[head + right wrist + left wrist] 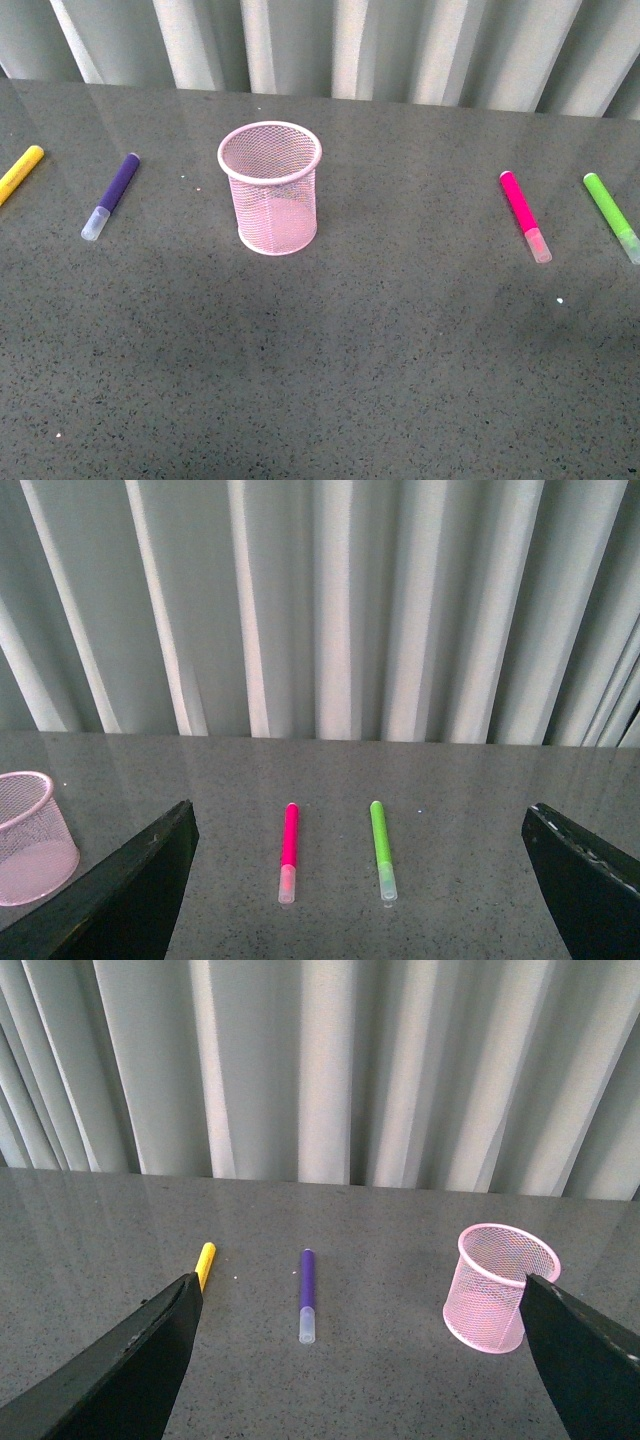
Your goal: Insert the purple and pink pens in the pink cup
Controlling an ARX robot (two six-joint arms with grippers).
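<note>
Front view: the pink cup [270, 190] stands upright and empty on the grey counter [320, 380], toward its far edge. The purple pen [112, 195] lies flat toward the left edge beside the yellow marker [18, 172]. The pink pen [524, 215] lies toward the right edge beside the lime green marker [610, 212]. No arms show here. Any print on the barrels is too small to read. The left wrist view alone shows the left fingers [150, 1350], spread wide and holding nothing. The right wrist view shows the right fingers [140, 880], likewise released.
</note>
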